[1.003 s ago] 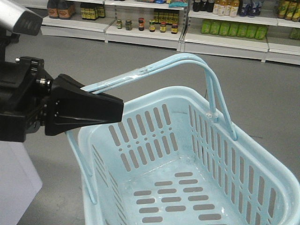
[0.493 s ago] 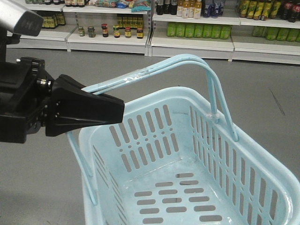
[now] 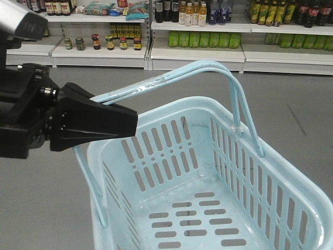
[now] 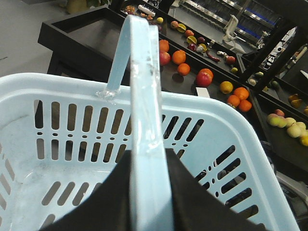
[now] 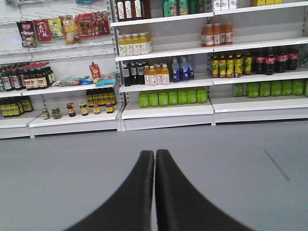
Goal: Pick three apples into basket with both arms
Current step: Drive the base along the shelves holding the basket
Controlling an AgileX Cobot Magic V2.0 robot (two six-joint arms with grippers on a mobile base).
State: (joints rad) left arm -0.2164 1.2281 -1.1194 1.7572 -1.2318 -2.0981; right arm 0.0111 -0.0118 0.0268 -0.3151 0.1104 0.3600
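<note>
Shelves (image 3: 197, 49) have slid left across front view over last second; basket (image 3: 156, 130) and left end effector (image 3: 125, 121) fixed in frame. Base likely turning, basket in transit.

Left clenched on handles (image 3: 171, 78). Right end effector (image 5: 154, 159) pinched shut, empty.

Basket empty, mouth up, long axis running away from camera.

Apples (image 4: 165, 58) probably among red fruit on dark desk (image 4: 192, 62) beyond the basket; too small to be sure.

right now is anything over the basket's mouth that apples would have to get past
Yes: both handles, clamped in the left pincer, arch across the middle of the basket. Either side of them is open.
</note>
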